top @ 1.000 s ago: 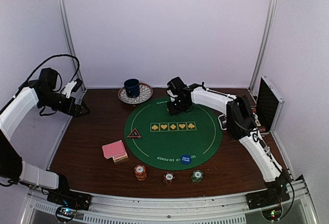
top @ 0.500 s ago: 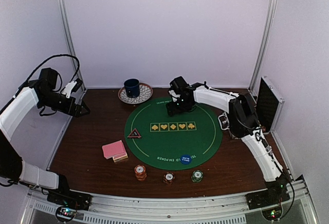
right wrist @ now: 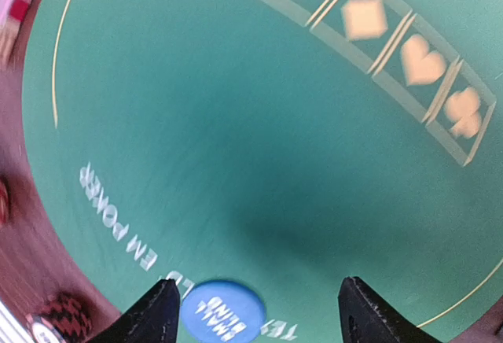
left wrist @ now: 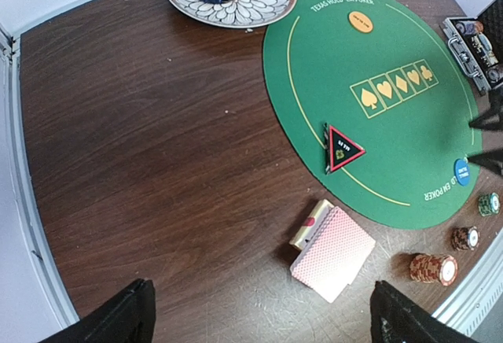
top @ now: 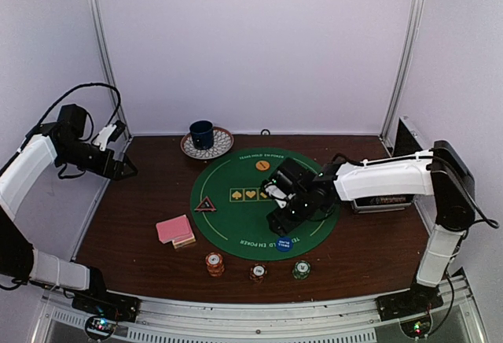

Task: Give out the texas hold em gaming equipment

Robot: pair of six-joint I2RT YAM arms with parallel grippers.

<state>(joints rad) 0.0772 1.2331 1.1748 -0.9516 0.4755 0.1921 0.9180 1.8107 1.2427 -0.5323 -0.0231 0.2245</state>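
Poker chips [top: 258,272] stand just off the green mat's [top: 236,221] near edge (not dealt out, apparently). Blue button [top: 284,244]: near rim, by right gripper [right wrist: 259,282], jaws apart, empty. Cards [top: 174,230]: left of mat. Orange button [top: 263,165]: far side. Left gripper [top: 124,168]: jaws wide.

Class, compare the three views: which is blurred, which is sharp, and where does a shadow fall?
Right wrist: smeared, the mat's lettering and suits blurred, a dark shadow on it above the blue button; left wrist: sharp, cards and table grain crisp; top external: evenly lit, fairly sharp.
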